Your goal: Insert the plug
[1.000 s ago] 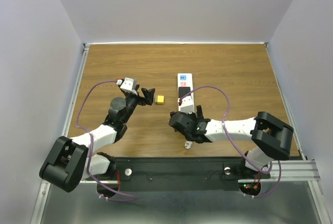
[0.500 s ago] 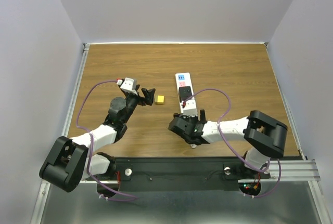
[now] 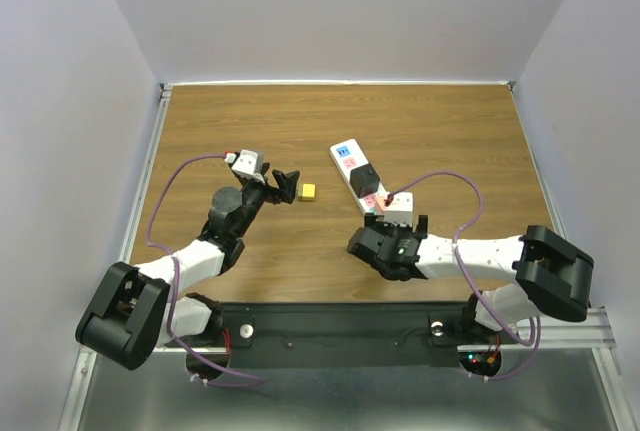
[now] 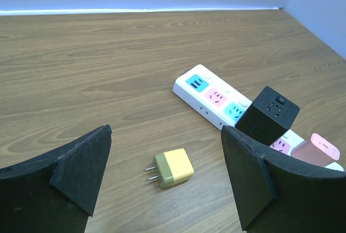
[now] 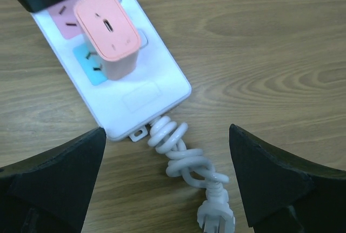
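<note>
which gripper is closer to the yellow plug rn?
Left. The left gripper sits open just left of the yellow plug in the top view, not touching it. The right gripper is open over the cord end of the power strip, farther off to the plug's right.

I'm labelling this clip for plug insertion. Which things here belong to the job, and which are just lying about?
Job: yellow plug, lying loose; power strip.
Just there: black cube adapter and pink adapter, both already in the strip; its coiled cord.
</note>
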Controlling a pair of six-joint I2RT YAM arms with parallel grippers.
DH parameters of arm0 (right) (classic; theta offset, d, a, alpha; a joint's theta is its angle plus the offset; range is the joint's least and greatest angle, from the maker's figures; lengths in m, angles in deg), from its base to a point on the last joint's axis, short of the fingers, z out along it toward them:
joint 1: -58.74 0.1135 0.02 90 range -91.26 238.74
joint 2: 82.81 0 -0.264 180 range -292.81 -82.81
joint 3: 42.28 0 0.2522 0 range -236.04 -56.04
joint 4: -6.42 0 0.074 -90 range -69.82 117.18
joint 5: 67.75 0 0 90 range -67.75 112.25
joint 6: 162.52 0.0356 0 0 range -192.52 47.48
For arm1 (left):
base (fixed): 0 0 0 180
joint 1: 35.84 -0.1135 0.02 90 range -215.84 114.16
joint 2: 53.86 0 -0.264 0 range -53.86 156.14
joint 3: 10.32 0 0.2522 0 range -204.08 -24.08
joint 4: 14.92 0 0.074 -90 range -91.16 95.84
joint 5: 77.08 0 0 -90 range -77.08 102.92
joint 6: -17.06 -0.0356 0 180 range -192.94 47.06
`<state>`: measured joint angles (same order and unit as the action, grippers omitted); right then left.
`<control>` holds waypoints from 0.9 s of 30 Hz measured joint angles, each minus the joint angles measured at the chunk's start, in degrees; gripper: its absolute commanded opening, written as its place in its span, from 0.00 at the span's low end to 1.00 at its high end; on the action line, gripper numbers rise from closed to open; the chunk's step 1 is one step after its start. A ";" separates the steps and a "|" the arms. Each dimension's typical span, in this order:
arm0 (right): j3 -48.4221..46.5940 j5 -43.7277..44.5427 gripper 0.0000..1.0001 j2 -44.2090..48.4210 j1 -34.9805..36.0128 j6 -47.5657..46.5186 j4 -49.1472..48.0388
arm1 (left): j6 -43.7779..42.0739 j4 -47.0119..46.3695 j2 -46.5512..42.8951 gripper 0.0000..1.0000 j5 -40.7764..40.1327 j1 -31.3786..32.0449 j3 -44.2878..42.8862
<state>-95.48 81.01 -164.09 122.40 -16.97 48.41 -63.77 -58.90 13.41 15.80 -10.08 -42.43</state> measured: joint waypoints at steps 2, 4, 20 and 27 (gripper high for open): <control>-1.27 0.37 1.00 0.13 0.02 -1.36 0.85 | 0.00 -0.15 0.00 0.94 0.00 -0.02 0.00; -4.66 1.05 1.00 0.13 0.00 -3.78 1.60 | -0.02 -0.31 0.00 0.94 -0.02 -0.02 0.00; -15.26 -10.38 1.00 -0.35 -6.05 -37.77 -21.51 | 0.00 -0.44 0.50 0.94 0.00 -0.37 0.00; -15.58 -18.05 1.00 -4.04 -14.99 -44.94 -27.34 | -0.02 -0.50 0.50 0.94 0.00 -0.35 0.00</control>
<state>-111.06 62.96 -168.13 107.41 -61.91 21.06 -63.80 -59.40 13.91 15.80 -10.43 -42.43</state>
